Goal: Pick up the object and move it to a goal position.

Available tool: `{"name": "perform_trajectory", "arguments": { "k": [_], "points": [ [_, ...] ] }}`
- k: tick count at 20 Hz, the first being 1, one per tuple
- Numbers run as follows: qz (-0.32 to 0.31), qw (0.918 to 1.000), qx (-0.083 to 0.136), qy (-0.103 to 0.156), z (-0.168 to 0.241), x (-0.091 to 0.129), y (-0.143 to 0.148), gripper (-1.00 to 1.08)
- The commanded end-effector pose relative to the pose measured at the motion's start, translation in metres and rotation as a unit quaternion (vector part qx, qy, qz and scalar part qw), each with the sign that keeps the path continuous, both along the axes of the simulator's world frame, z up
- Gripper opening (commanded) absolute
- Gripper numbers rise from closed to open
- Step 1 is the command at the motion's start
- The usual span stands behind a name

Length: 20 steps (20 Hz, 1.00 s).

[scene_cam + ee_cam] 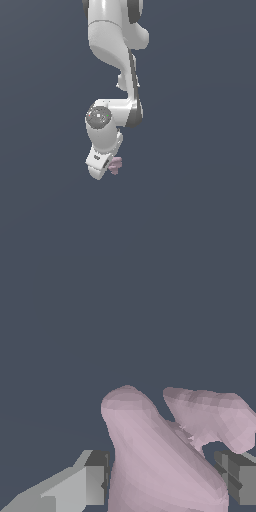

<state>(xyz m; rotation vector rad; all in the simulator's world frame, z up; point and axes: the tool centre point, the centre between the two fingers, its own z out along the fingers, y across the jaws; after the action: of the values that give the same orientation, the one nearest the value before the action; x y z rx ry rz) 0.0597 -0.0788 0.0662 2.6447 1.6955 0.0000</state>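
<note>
One white Panda arm hung down the exterior view, its upper links cut off at the top edge. Its gripper largely hid the pink-mauve lumpy object, which peeked out on the exterior view's right. In the wrist view the object sat between the grey fingers, each pressed against a side (grasped, seemingly), its lower part cut off.

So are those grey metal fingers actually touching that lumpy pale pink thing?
Touching. In the wrist view the grey fingers press both sides of the lumpy pink object, no gap showing; the gripper is shut on it.
</note>
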Motion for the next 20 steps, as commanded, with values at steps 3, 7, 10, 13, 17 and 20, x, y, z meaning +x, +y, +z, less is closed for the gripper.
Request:
{"name": "perform_trajectory", "arguments": {
  "k": [3,7,10,13,17,20],
  "points": [
    [0.000,1.0000,0.000,0.000,0.000,0.000,0.000,-1.00],
    [0.000,1.0000,0.000,0.000,0.000,0.000,0.000,-1.00],
    [0.000,1.0000,0.000,0.000,0.001,0.000,0.001,-1.00],
    [0.000,1.0000,0.000,0.000,0.009,0.001,0.007,-1.00],
    [0.000,1.0000,0.000,0.000,0.029,0.004,0.025,-1.00],
    [0.000,1.0000,0.000,0.000,0.051,0.007,0.042,-1.00]
  ]
}}
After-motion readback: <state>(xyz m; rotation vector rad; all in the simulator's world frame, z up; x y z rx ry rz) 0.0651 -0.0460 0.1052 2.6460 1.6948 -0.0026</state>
